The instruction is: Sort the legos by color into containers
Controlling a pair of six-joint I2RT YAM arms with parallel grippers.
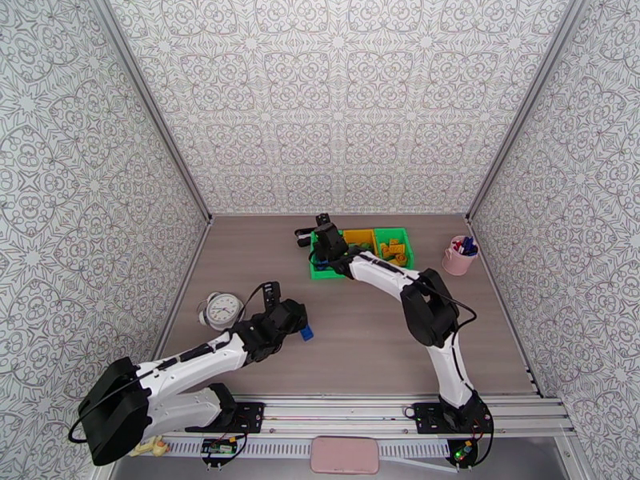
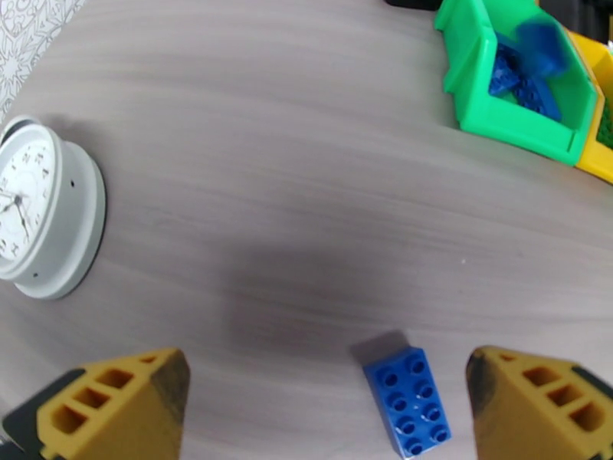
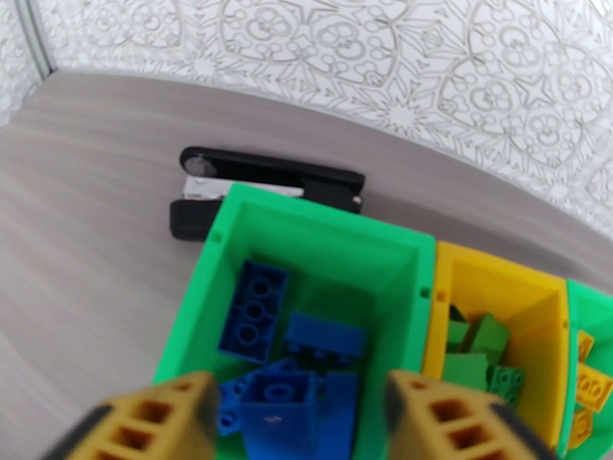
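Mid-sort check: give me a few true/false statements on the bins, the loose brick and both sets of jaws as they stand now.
1. The left green bin holds blue bricks. True.
2. The yellow bin holds yellow bricks. False: it holds green bricks.
3. A loose blue brick lies on the table between the left gripper's open jaws. True.
4. The right gripper is clamped on a green brick. False: its jaws stand apart above the blue bricks.
5. The clock sits inside a bin. False: it rests on the table, apart from the bins.
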